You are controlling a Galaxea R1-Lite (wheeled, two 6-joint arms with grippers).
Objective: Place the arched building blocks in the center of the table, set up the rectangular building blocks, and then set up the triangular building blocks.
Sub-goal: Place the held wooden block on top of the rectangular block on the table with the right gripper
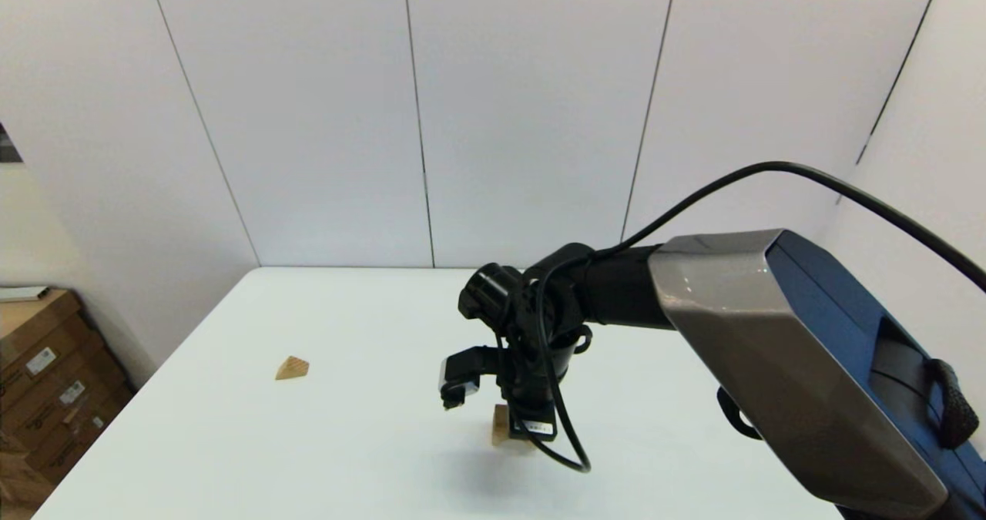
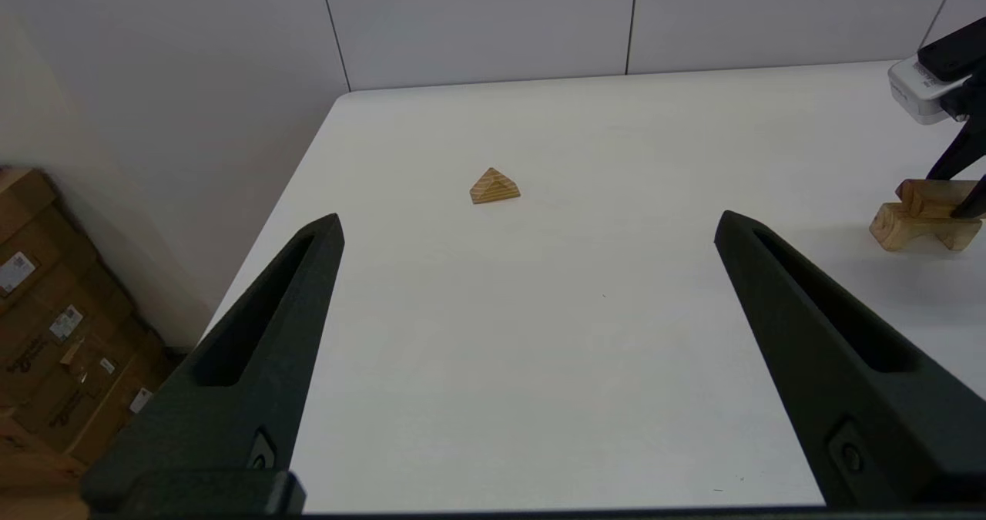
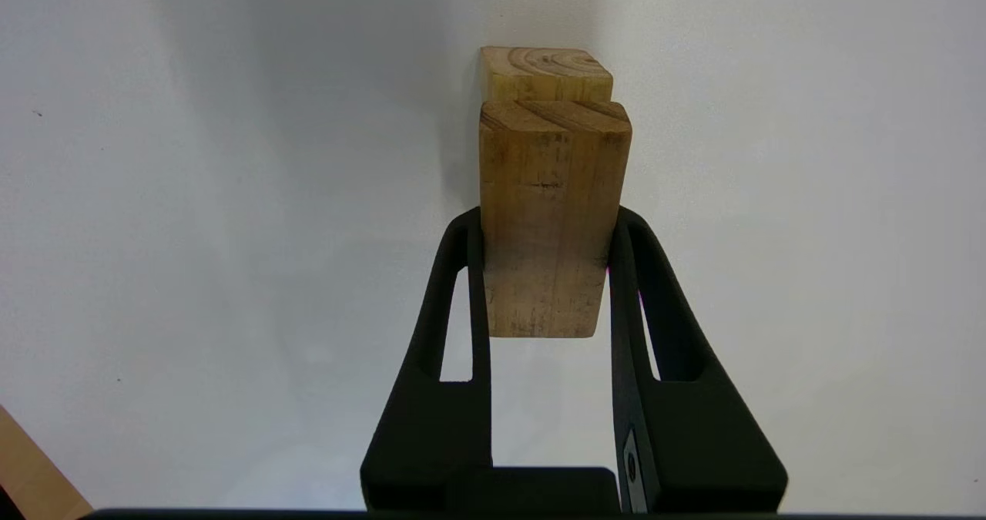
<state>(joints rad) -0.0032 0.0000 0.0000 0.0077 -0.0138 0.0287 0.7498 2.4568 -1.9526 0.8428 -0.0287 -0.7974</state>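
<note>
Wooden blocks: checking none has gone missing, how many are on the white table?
3. The small triangular wooden wedge lies alone; the flat rectangular slab, held by the right gripper, sits over the notched arched block.

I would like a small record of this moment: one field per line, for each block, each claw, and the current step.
arched block: standing on its two legs on the white table
rectangular slab: held over the arched block; whether it already rests on it is not clear
triangular wedge: alone on the table, towards the left side, untouched
right claw: shut on the rectangular slab
left claw: open, above the table, holding nothing
step: setting the slab onto the arch; wedge not yet done
</note>
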